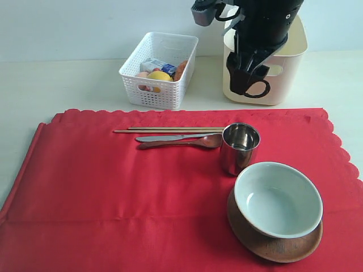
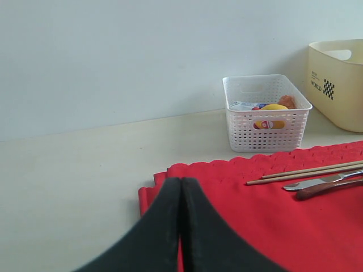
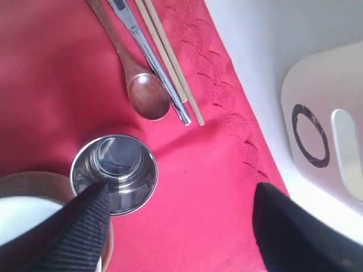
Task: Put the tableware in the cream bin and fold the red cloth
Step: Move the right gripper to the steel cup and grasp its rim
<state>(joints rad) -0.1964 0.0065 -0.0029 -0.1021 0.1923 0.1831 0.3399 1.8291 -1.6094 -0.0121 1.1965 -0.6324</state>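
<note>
Steel cup (image 1: 240,146) stands upright on the red cloth (image 1: 113,187) at six o'clock from the right gripper (image 1: 247,79), jaws spread wide before the cream bin (image 1: 289,73), so the right arm's nearer, with the left gripper (image 2: 180,192) pressed together away toward nine o'clock.

Pale table (image 1: 57,79) bears red cloth (image 1: 113,192), white basket (image 1: 159,93) (perforated), cream bin (image 1: 286,92).

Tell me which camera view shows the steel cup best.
The exterior view: the steel cup stands whole and upright on the red cloth, side and rim clear. The right wrist view only looks down into the cup, close up. The left wrist view does not show it.
</note>
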